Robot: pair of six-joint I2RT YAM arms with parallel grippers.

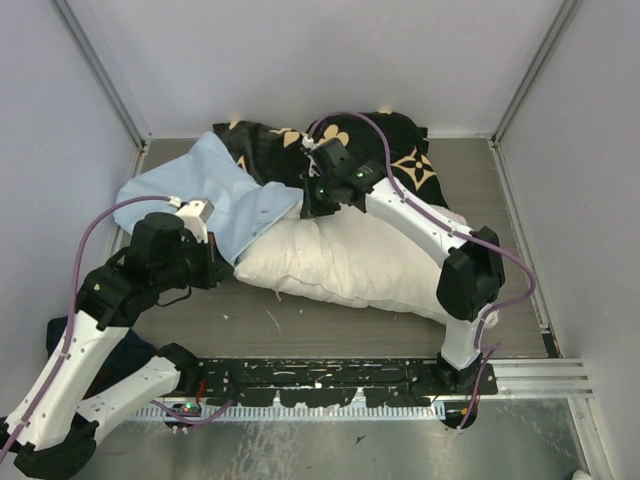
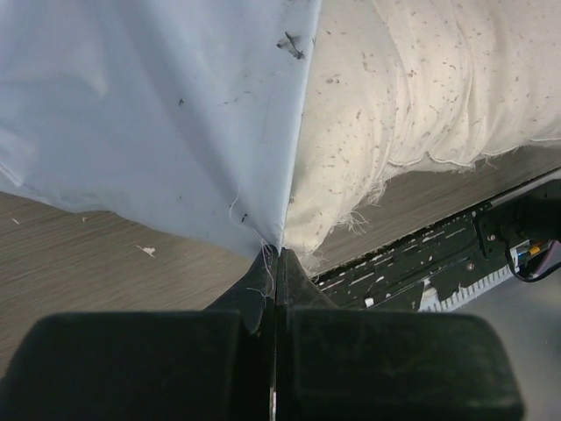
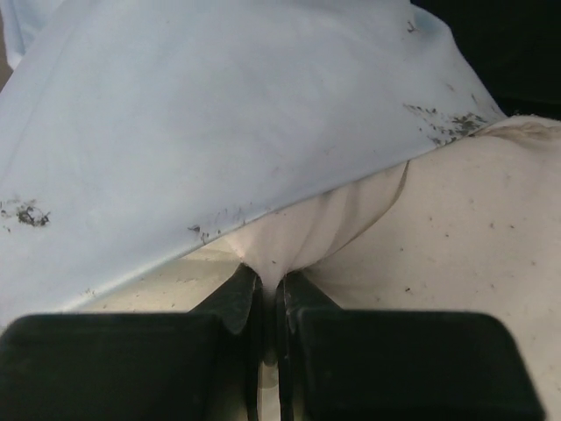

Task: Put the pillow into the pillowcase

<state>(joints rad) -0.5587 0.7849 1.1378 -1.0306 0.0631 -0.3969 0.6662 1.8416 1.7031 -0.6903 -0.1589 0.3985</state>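
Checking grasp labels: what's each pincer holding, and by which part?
Left pincer pinches the pillowcase at its hem edge. Right pincer pinches a fold of pillow fabric, right at the pillowcase edge.

Cream pillow (image 1: 345, 260) at centre; blue pillowcase (image 1: 215, 185) overlapping its ten-o'clock end; black flowered cloth (image 1: 395, 135) at twelve.

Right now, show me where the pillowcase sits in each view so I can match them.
Top external: the pillowcase lies upper left of centre.
Left wrist: the pillowcase fills the upper left, its corner pinched in the left tool.
Right wrist: the pillowcase spans the top half.
Shared landmark: the pillow, cream, bordering the blue edge in every view.
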